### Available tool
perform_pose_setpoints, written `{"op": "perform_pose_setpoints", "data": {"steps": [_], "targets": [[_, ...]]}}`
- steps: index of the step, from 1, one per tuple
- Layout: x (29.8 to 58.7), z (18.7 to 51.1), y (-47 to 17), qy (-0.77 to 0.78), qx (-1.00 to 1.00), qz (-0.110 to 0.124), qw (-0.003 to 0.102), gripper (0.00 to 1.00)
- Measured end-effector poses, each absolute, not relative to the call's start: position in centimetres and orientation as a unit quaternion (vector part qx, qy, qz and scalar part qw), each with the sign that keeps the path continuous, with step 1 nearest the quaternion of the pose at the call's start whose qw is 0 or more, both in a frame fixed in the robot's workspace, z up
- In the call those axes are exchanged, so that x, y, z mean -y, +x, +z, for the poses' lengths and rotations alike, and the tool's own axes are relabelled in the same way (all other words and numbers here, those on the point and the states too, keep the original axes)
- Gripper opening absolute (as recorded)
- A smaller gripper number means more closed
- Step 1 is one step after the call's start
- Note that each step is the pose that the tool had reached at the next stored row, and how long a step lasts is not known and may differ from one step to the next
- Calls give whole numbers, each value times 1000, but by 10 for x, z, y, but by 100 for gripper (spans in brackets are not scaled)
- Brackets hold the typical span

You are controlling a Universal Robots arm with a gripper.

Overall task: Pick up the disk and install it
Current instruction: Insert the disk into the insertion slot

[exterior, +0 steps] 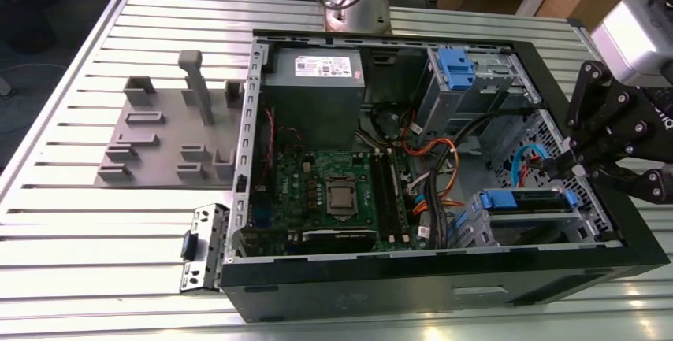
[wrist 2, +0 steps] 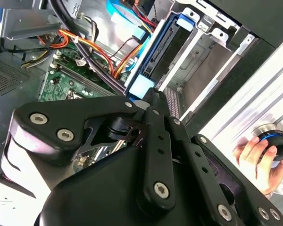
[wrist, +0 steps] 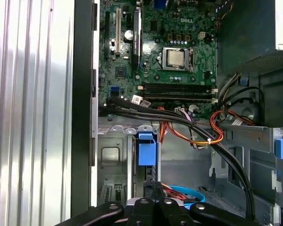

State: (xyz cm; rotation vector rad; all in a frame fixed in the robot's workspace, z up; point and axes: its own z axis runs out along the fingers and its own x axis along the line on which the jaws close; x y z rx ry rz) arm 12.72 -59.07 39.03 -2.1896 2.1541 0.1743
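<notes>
End effector [exterior: 576, 166] is hovering over the open PC case [exterior: 589, 270], at the exterior view's right edge, just above the lower drive cage. The disk [exterior: 529, 203] is sitting in that cage, blue bracket facing up, apparently already slotted into its bay; in the second wrist view it's showing edge-on with its blue bracket [wrist 2: 153, 56] in the metal cage, just beyond the linkage tips. In the first wrist view a blue tab [wrist: 147, 148] is standing in the cage slot right ahead of the end effector.

End effector state: it's standing fully shut. Can't confirm contact with the disk; it's looking close, not clearly gripping.

Placement makes sense, I think: arm is reaching in from the case's open side so it's clearing the cable bundle [exterior: 436, 191] running between motherboard [exterior: 331, 195] and cage.

A person's hand [wrist 2: 257, 157] is resting on a blue-ringed button [wrist 2: 273, 139] on the slatted tabletop [exterior: 105, 246], probably a stop switch. Grey fixture plate [exterior: 158, 140] is sitting unused beside the case. Whether the disk is fully seated: hidden by the cage wall.
</notes>
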Motion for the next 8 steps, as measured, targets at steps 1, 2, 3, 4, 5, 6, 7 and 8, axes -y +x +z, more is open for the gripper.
{"op": "perform_pose_setpoints", "data": {"steps": [1,2,3,4,5,6,7,8], "targets": [[591,389,128,-711,-700,57,33,10],[591,388,129,-711,-700,57,32,10],[591,386,131,-711,-700,57,32,10],[590,385,133,-711,-700,57,32,10],[590,383,135,-711,-700,57,32,10],[589,382,137,-711,-700,58,32,10],[589,380,139,-711,-700,58,31,10],[588,378,142,-711,-700,58,31,10]]}}
